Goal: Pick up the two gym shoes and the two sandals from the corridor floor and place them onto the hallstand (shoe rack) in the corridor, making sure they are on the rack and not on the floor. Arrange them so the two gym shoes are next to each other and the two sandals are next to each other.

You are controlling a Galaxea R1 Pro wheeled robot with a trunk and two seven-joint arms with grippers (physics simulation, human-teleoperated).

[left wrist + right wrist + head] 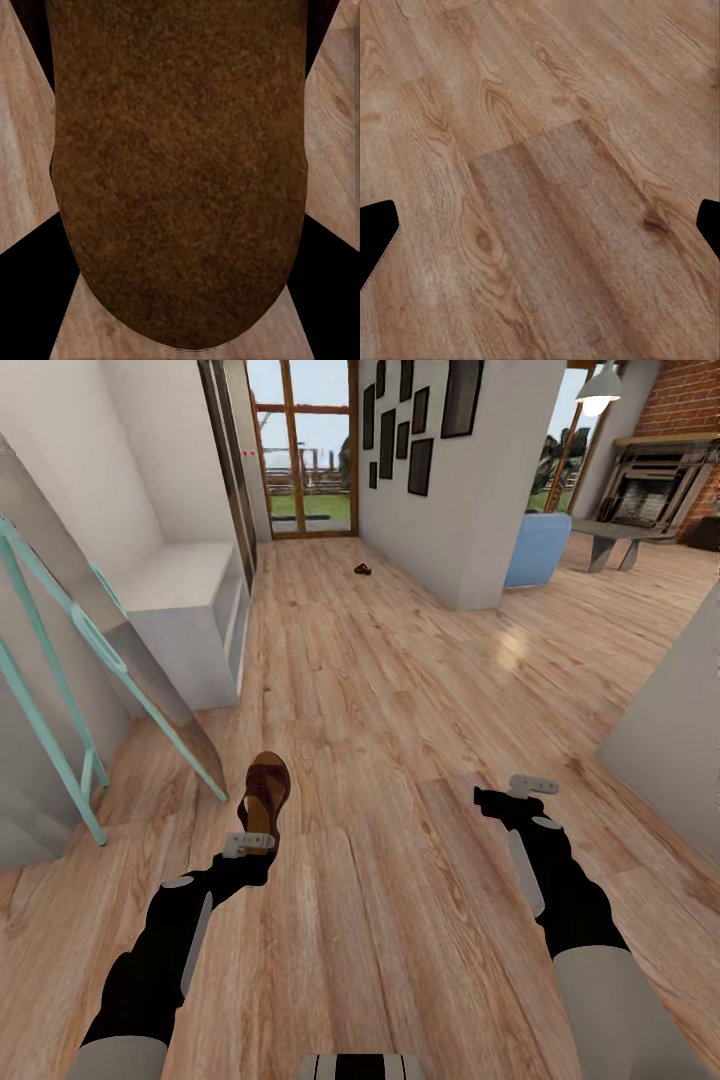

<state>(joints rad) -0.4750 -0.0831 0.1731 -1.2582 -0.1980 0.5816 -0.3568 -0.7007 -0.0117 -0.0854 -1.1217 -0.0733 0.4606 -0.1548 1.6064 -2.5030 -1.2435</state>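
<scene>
Held by its heel in the left gripper [250,844], one brown sandal [265,792] sticks out forward and could slip out and drop onto the corridor floor [400,690].

Two slender robot arms in matte black casing, each forearm inlaid with a long pale-grey oval panel, widen into light-grey cylindrical upper segments near the camera. The left gripper [250,844] and right gripper [532,786] are small pale-grey blocks marked with dark screw dots. A white-and-black striped piece of the trunk [360,1066] edges the frame. Black fingertips [375,232] show as flat angular wedges.
</scene>
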